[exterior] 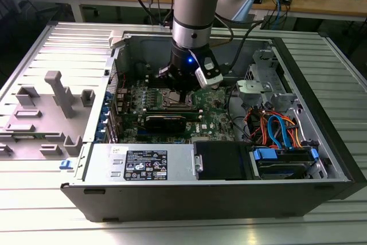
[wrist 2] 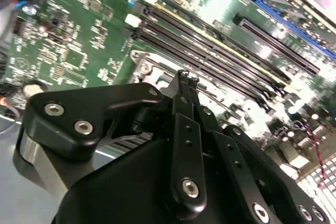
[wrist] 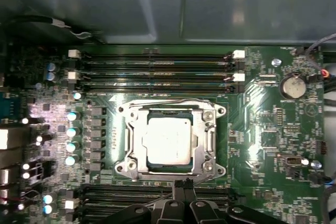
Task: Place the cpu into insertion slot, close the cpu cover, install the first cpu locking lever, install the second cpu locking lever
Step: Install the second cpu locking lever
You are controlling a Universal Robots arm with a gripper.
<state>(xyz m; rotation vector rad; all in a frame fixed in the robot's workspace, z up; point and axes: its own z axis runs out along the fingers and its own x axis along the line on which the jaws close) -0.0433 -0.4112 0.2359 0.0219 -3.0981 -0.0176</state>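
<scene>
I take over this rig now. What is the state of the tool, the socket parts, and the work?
Tool: fingertips together, holding nothing, at the edge of the insertion slot on the green board.
Cpu: seated in the slot.
Cpu cover: lies flat over the cpu, which shows through its window.
Done: cpu placed, cover closed.
Locking levers: a thin wire runs along the cover's edge; I cannot tell whether either lever is latched.

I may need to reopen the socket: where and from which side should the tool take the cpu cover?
Probably the rim nearest the tool, approached from above on that side. The cpu cover lies flat around the cpu, so its faces offer no hold; only an outer edge does.
</scene>
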